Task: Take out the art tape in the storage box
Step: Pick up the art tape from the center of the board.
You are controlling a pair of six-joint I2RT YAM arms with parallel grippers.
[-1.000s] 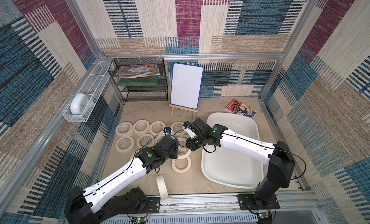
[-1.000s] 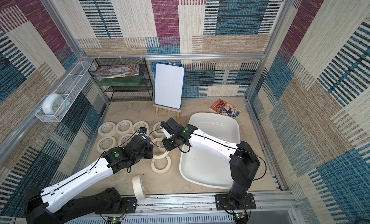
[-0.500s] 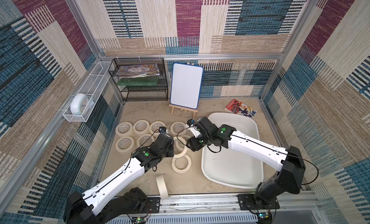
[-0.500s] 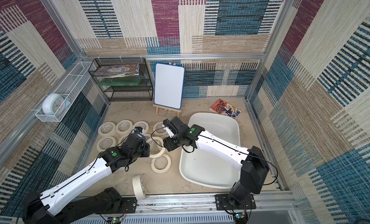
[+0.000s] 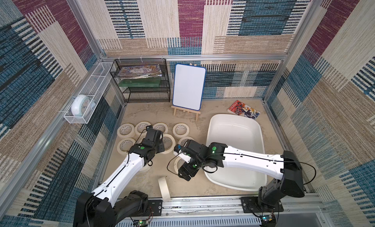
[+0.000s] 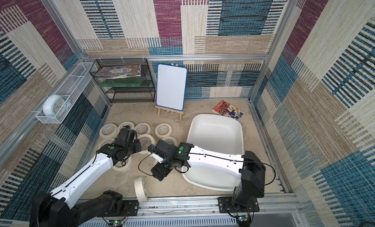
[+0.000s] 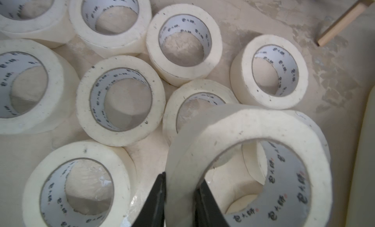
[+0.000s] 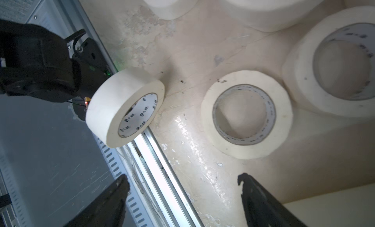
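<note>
Several cream art tape rolls [image 5: 126, 130] lie flat on the floor left of the white storage box [image 5: 233, 116], which shows no rolls inside. My left gripper [image 7: 181, 177] is shut on the wall of one roll [image 7: 253, 126], held tilted over the cluster [image 6: 145, 143]. My right gripper [image 8: 182, 181] stands open with nothing between its fingers, low over the floor by the box's front left corner [image 5: 185, 173]. In front of it one roll [image 8: 113, 106] stands on edge against the front rail, and another [image 8: 284, 122] lies flat.
A whiteboard on a wooden easel [image 5: 188, 87] and a black mesh rack [image 5: 142, 82] stand at the back. A comic book [image 5: 243, 110] lies behind the box. A wire basket with a clock [image 5: 81, 106] hangs on the left wall. The metal rail [image 5: 203, 203] bounds the front.
My right gripper has opened wide and swung toward the front rail. My left gripper, still shut on its roll, has drawn back to the left over the cluster.
</note>
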